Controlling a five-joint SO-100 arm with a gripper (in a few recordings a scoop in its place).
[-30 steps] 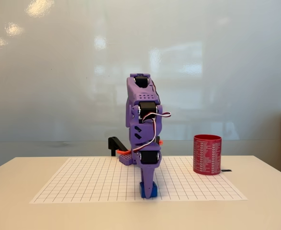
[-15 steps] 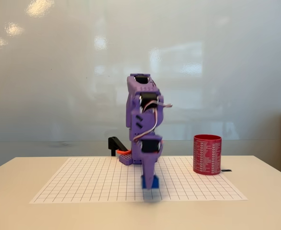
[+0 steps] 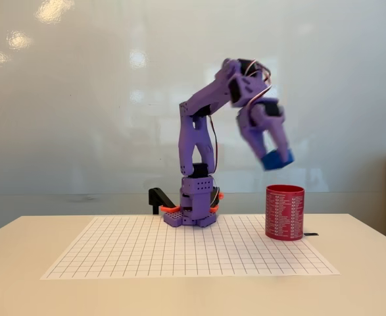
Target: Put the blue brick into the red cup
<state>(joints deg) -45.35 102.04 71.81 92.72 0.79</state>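
Observation:
The purple arm reaches up and to the right in the fixed view. Its gripper (image 3: 276, 158) is shut on the blue brick (image 3: 277, 158), which hangs in the air, tilted. The brick sits a short way above the red cup (image 3: 285, 212) and slightly left of the cup's middle, apart from its rim. The cup stands upright on the table at the right edge of the grid sheet, red with rows of small white print.
A white grid sheet (image 3: 114, 253) covers the middle of the pale table. The arm's purple base (image 3: 194, 209) stands at the sheet's far edge with a black and orange clamp (image 3: 160, 199) beside it. A small dark object (image 3: 311, 234) lies right of the cup.
The gripper lifted the blue brick off the front of the grid sheet and swung up and right. It now hangs above the red cup.

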